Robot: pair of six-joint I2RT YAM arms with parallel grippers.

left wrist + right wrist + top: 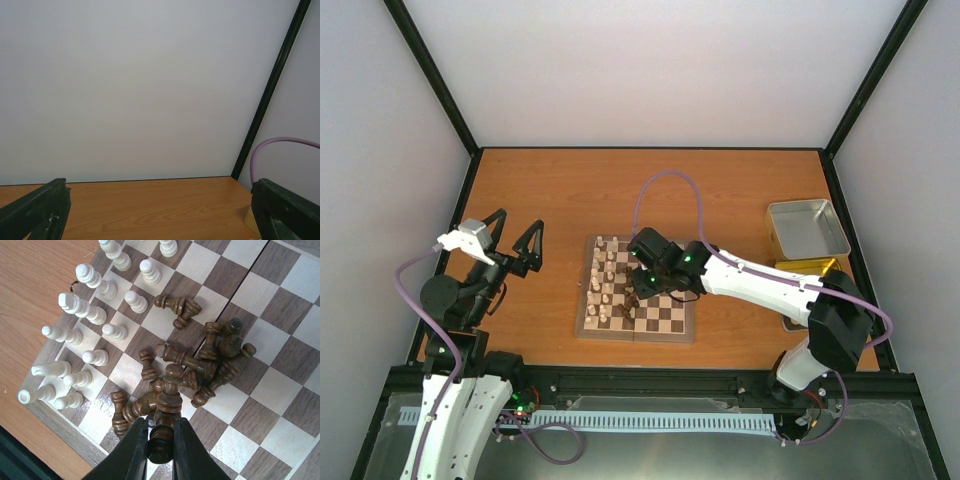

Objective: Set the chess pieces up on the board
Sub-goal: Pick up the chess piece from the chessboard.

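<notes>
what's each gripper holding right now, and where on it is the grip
The right gripper is shut on a dark brown chess piece, pinching its rounded end nearest the wrist camera. The left gripper is open and holds nothing.

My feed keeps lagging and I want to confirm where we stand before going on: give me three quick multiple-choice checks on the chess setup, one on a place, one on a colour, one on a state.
1. Where are the dark brown pieces?
A. Heaped near the middle of the board
B. Standing in rows along its right edge
C. Scattered off it

2. What colour is the held piece in the right hand?
A. Cream
B. Dark brown
C. Red

3. How is the left hand?
A. Shut on a piece
B. Open, empty
C. Shut, empty

Answers:
1 A: they lie toppled in a pile mid-board.
2 B: a dark base sits pinched between its fingers.
3 B: its fingers stand wide apart with nothing between.
</notes>
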